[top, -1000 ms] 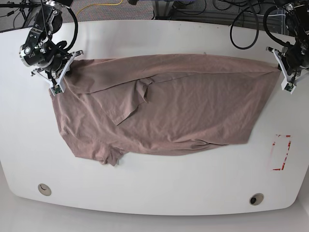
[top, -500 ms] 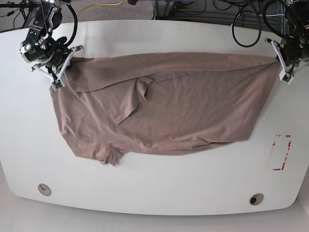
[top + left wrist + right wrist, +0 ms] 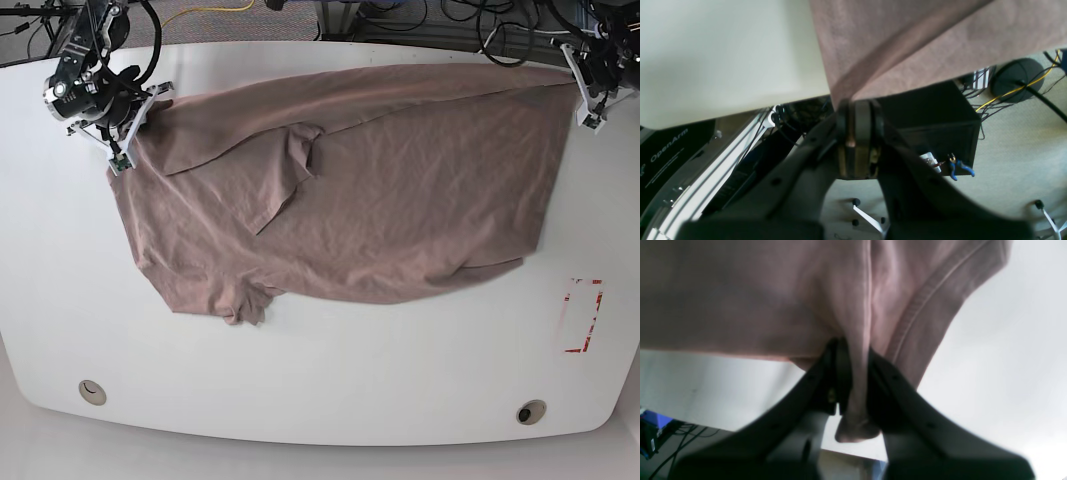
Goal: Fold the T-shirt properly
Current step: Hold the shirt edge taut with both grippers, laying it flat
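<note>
The mauve-tan T-shirt (image 3: 370, 190) lies spread and wrinkled across the white table (image 3: 320, 390), with a folded flap near its upper middle and a sleeve bunched at its lower left. My right gripper (image 3: 128, 135) is shut on the shirt's upper left corner; in the right wrist view, fabric (image 3: 756, 296) is bunched between the fingers of that gripper (image 3: 853, 373). My left gripper (image 3: 582, 98) is shut on the upper right corner at the table's far edge. In the left wrist view the cloth (image 3: 907, 40) stretches taut out of the left gripper (image 3: 853, 106).
A red-outlined rectangle (image 3: 580, 315) is marked on the table at the right. Two round holes (image 3: 92, 392) (image 3: 531, 411) sit near the front edge. Cables and a black box (image 3: 933, 126) lie beyond the far edge, on the floor.
Both grippers have moved toward the table's far edge with the shirt's top corners in them. The whole shirt has slid away from the front edge and its top edge now slants up toward the right.
</note>
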`<action>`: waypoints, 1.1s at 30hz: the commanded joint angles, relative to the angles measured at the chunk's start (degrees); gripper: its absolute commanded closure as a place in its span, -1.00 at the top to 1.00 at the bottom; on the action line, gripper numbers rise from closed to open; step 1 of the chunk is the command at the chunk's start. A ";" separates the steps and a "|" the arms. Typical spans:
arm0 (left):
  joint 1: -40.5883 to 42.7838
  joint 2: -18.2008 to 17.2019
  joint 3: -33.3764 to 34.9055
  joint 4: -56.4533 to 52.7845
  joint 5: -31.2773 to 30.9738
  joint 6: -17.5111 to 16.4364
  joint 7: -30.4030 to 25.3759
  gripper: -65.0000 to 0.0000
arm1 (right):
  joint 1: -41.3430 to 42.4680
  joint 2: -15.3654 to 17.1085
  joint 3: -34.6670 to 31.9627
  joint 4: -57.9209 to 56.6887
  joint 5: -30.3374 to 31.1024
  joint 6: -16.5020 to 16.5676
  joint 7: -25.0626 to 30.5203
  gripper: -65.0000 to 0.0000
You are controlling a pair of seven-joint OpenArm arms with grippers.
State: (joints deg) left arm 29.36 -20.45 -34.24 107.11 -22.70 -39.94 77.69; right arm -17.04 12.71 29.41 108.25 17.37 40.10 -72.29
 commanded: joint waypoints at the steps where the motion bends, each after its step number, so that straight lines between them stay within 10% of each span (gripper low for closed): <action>1: -2.42 -1.22 -0.53 1.15 -0.03 -0.06 -0.28 -1.00 | 0.55 0.87 0.35 1.07 0.26 -0.10 0.60 -0.91; 19: -19.56 -3.07 -0.18 1.15 0.24 -0.06 2.31 -1.00 | 3.72 0.87 0.26 1.16 0.26 -0.10 0.60 -0.91; 33: -15.52 -3.16 -0.27 1.07 0.15 -0.06 2.31 -1.00 | 0.91 0.52 0.35 1.25 0.35 -0.10 0.60 -0.91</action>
State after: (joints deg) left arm 13.23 -22.39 -34.02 107.28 -22.74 -39.94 80.09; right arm -15.97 12.56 29.39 108.33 17.78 40.07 -72.05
